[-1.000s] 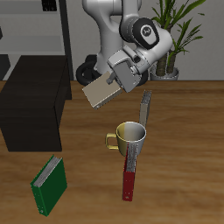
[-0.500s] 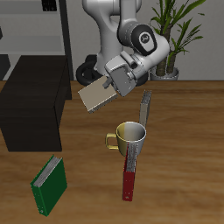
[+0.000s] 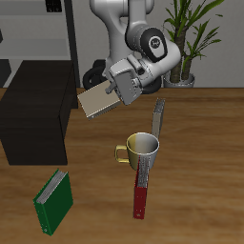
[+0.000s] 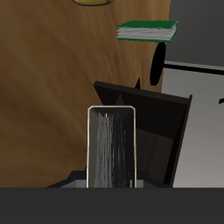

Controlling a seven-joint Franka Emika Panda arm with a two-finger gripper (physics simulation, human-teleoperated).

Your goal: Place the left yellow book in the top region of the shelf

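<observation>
Jaws clamp the left yellow book (image 3: 95, 100), carried closer to the shelf (image 3: 36, 110).

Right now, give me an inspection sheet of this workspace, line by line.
Surface: wooden table, bare between the objects.
Job's things: left yellow book held in the air, tilted, beside the shelf; the shelf's flat top holds nothing yet.
Clutter: yellow mug; red book upright in front of it; green book near the front edge; second yellow book upright behind the mug.
Grippers: gripper with its fingers closed on the left yellow book.
Cables: nothing seen.
Surroundings: potted plant and a grey open-frame rack at the back.
</observation>
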